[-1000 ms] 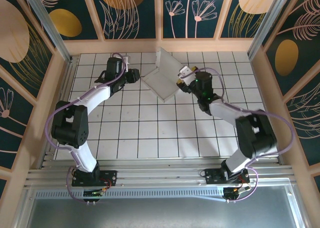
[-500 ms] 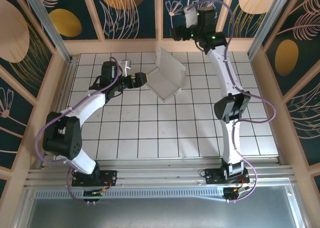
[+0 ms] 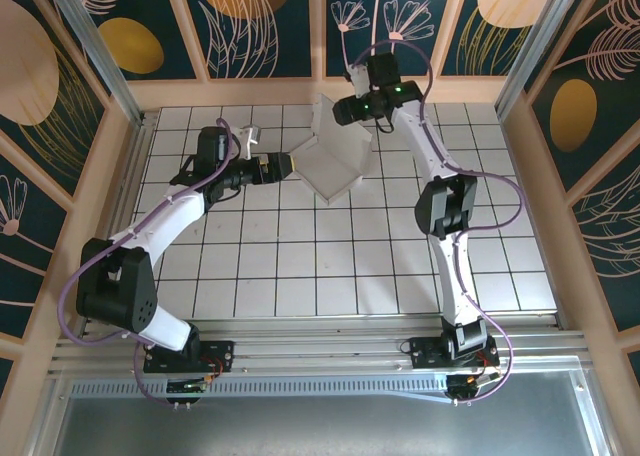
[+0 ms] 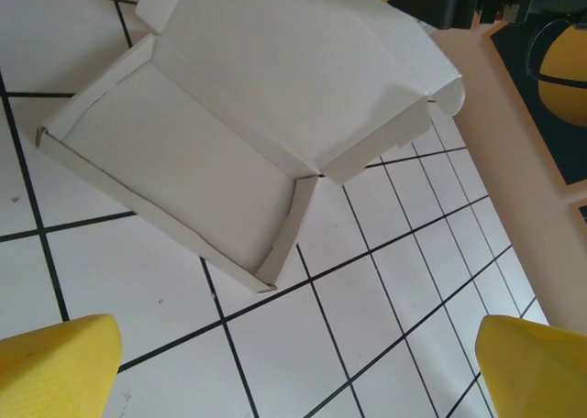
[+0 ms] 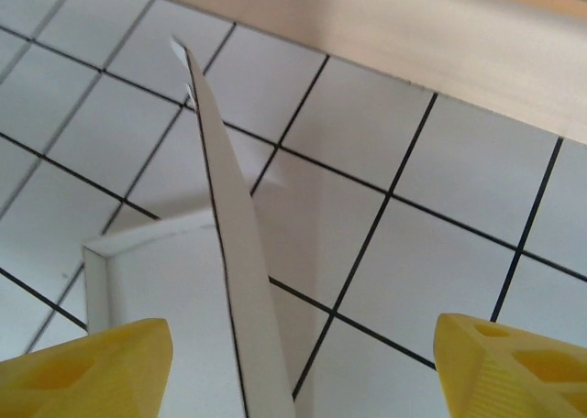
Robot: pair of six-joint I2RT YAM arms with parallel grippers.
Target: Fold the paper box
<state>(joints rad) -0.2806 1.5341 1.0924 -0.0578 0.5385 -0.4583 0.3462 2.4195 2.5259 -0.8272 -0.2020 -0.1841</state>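
The paper box [image 3: 325,166] lies on the white tiled floor near the back wall, a shallow white tray with its lid flap standing up. In the left wrist view the tray [image 4: 183,175] sits ahead, with the raised lid [image 4: 284,65] behind it. My left gripper [image 3: 284,164] is at the box's left corner, open, and nothing lies between its yellow fingertips [image 4: 55,368]. My right gripper [image 3: 342,110] hangs over the lid's top edge, also open. The lid's thin edge [image 5: 229,235] stands between its fingertips [image 5: 92,368], and I cannot see it touching either.
The wooden back rail [image 3: 320,91] runs just behind the box and close under the right gripper [image 5: 413,42]. A wooden side rail [image 4: 523,115] also appears in the left wrist view. Open tiled floor [image 3: 330,266] stretches toward the arm bases.
My left gripper has opened wide at the box's corner. The right arm left the box's right side, swung up to the back wall, then came down over the lid.
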